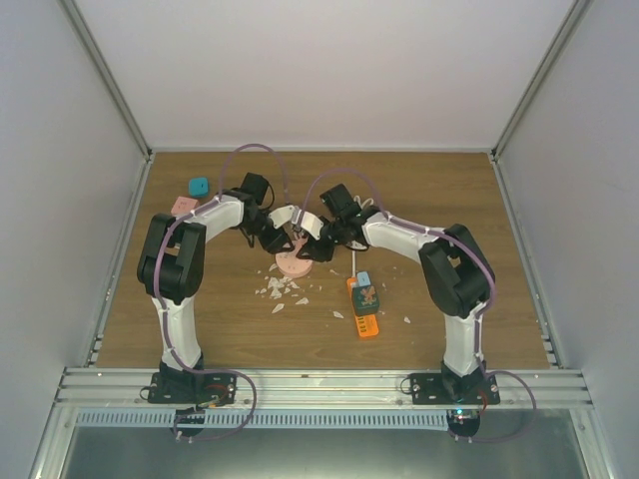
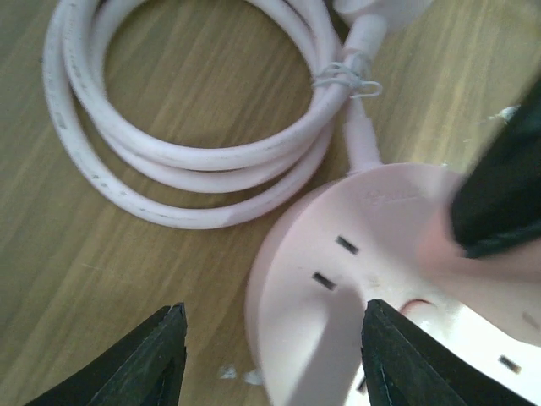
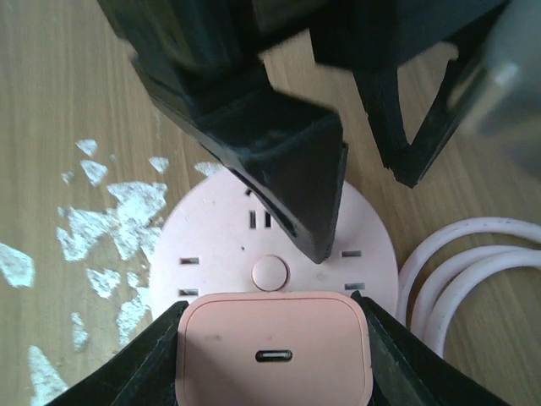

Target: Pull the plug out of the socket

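As our right claw clamps the plug at six o'clock, our spread left claw must pin the socket.

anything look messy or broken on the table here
Yes: white flakes lie scattered on the wooden table beside the round pink socket, like chipped debris. The pink square plug in the right end effector looks intact.
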You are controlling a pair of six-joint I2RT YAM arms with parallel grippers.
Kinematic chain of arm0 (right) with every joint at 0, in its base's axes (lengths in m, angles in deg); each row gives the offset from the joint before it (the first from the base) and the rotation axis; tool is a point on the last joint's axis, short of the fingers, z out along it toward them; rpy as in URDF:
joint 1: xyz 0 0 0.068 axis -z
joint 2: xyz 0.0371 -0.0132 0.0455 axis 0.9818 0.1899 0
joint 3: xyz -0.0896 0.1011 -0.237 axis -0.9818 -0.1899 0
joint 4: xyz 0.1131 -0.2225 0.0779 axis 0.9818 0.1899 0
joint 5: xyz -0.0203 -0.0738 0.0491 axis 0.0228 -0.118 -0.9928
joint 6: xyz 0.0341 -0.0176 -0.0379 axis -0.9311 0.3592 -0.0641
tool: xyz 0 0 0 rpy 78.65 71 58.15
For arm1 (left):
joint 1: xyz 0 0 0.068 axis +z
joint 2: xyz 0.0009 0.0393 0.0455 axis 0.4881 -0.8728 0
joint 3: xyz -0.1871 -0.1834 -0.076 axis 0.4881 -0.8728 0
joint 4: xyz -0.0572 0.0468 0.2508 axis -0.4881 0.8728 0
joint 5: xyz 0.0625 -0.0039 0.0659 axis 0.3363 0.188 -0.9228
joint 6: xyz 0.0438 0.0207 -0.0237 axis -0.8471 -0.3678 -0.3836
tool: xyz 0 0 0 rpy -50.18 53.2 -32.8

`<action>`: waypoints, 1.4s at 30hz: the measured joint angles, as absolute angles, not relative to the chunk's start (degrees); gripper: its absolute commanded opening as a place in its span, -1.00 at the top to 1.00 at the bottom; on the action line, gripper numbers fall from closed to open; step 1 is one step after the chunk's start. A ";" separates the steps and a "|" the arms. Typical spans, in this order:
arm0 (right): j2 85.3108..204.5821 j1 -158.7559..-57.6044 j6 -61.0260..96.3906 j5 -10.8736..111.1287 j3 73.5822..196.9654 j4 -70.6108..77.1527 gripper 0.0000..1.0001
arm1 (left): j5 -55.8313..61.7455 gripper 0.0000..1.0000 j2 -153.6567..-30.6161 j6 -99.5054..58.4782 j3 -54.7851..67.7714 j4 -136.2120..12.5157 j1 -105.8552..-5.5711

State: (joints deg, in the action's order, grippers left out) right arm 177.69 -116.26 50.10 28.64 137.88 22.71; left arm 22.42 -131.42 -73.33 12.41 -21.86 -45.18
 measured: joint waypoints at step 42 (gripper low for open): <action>165.18 -103.15 27.63 9.56 137.96 13.90 0.76 | 41.28 -0.58 -108.30 -73.81 8.91 -26.53 -33.68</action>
State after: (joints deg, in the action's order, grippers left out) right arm 165.18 -103.15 27.63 9.56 137.96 13.90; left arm 41.28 -108.30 -73.81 8.91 -26.53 -33.68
